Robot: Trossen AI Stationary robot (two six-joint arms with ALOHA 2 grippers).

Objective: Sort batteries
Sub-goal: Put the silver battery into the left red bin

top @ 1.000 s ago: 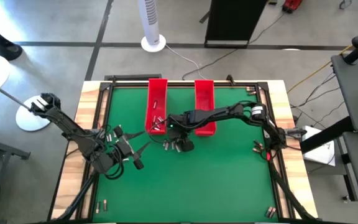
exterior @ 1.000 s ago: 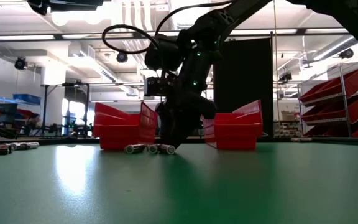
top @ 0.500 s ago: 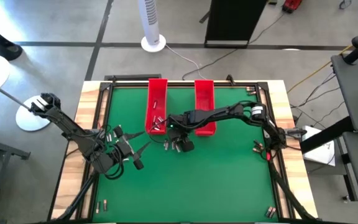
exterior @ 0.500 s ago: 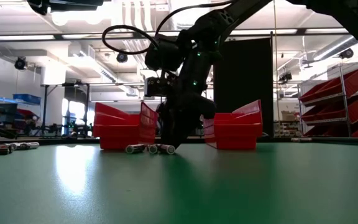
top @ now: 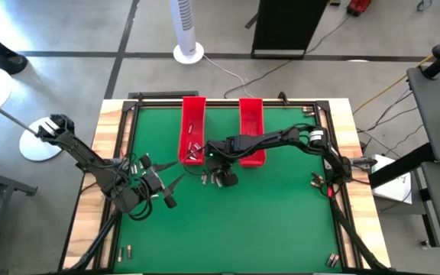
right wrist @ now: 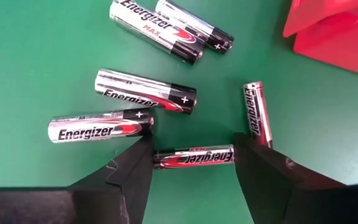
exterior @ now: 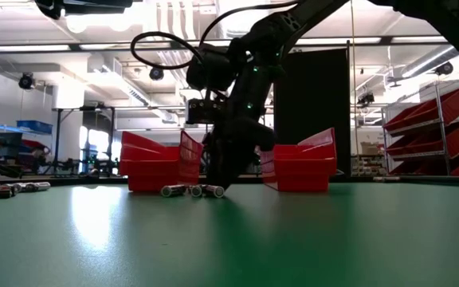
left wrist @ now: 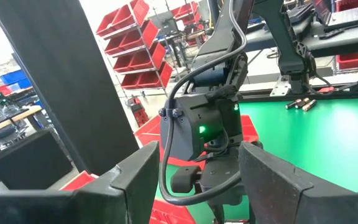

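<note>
Several silvery batteries (right wrist: pixel 145 90) lie loose on the green mat just in front of the left red tray (top: pixel 193 114); the low view shows them too (exterior: pixel 186 190). My right gripper (right wrist: pixel 193 163) is down at the mat over them (top: pixel 220 179), open. Its fingertips stand at the two ends of one small battery (right wrist: pixel 193 156) that lies flat. A few more batteries lie inside the left tray (top: pixel 192 147). My left gripper (top: pixel 176 189) waits open above the mat to the left, its fingers pointing toward the right arm. My right gripper points down at the mat, one fingertip (right wrist: pixel 143 155) at each end of the small battery, so the fingers lie along its length. The battery rests flat on the mat. Whether the fingertips touch its ends (right wrist: pixel 229 154), I cannot tell.
A second red tray (top: pixel 251 122) stands to the right of the first. More batteries lie in small groups by the mat's left edge (top: pixel 134 163), right edge (top: pixel 316 182), near left corner (top: pixel 124 250) and near right corner (top: pixel 332 260). A wooden frame (top: pixel 113 137) borders the mat.
</note>
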